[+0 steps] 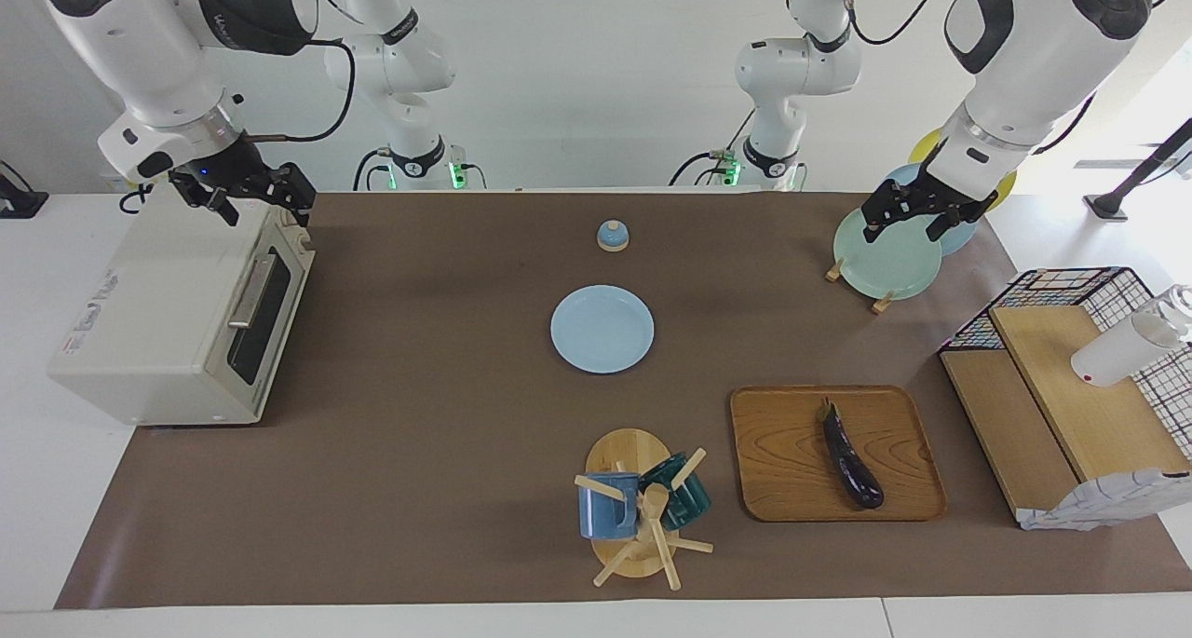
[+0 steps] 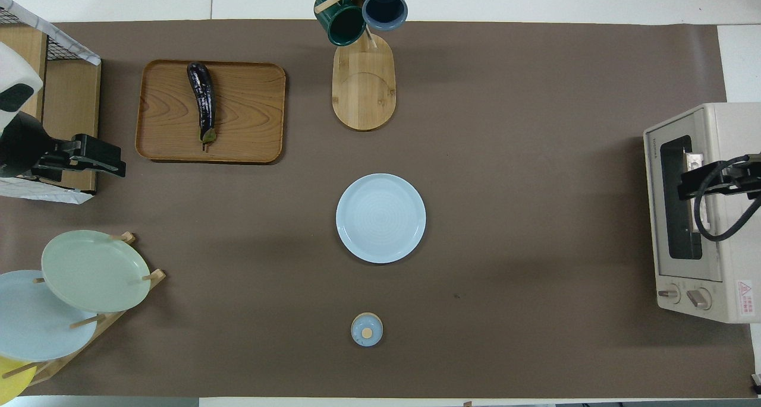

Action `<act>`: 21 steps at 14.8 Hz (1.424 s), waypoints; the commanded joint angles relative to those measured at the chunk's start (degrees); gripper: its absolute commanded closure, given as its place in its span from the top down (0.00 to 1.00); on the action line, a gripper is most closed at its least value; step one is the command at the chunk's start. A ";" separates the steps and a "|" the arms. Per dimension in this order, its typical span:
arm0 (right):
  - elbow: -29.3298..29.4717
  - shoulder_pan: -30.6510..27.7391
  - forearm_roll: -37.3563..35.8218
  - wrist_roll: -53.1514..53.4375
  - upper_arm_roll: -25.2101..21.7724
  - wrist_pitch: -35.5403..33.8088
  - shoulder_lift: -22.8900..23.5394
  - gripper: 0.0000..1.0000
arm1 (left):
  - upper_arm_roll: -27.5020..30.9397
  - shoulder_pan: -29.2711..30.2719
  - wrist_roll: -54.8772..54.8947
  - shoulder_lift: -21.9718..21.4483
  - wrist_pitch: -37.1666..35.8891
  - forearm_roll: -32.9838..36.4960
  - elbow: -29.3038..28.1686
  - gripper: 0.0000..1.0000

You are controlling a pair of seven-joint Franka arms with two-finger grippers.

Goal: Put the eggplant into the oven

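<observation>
Facing view first: left gripper up in the air over the plate rack, fingers parted, nothing between them. Right gripper up over the top front edge of the oven, fingers also parted and empty. Overhead view agrees on the spread of both: left gripper over the shelf at the left arm's end, right gripper over the oven door.

Oven door shut, glass dark, bar handle across its upper part, knobs at the end nearer the robots; set at the right arm's end of the table.

Eggplant lying flat on the wooden tray, well apart from the oven, toward the left arm's end, stem cap pointing toward the robots. Same in the overhead view: eggplant on the tray, untouched.

Blue plate mid-table, small lidded pot nearer the robots than it, mug tree with two mugs farther from them, beside the tray.
</observation>
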 commanded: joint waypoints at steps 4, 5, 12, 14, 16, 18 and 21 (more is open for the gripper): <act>-0.01 -0.15 1.62 0.73 0.02 0.69 -0.32 1.00 | -0.12 0.17 -0.49 -1.17 0.51 0.78 -0.95 1.00; -0.01 -0.15 1.62 0.73 0.02 0.69 -0.32 1.00 | -0.12 0.08 -0.58 -1.17 0.51 0.78 -1.03 1.00; -3.59 -0.32 1.62 -3.22 -0.06 4.80 -1.72 0.16 | -0.12 0.35 0.03 -0.91 4.64 0.78 -1.83 1.00; -9.65 -0.94 1.62 -8.46 -0.24 10.86 -3.82 0.00 | -0.12 0.26 -0.05 -0.21 6.39 0.78 -1.83 1.00; -11.25 -1.90 1.54 -8.77 -0.50 12.54 -4.36 0.00 | -0.12 -0.09 0.03 1.45 7.97 0.60 -1.65 1.00; -13.18 -1.90 0.31 -5.18 -0.50 15.79 -3.75 0.00 | -0.12 -0.53 -0.05 4.26 11.04 0.60 -1.21 1.00; -15.73 -3.56 -3.30 -2.17 -0.50 18.87 -2.69 0.00 | -0.12 -0.62 0.03 11.20 16.05 0.95 0.54 1.00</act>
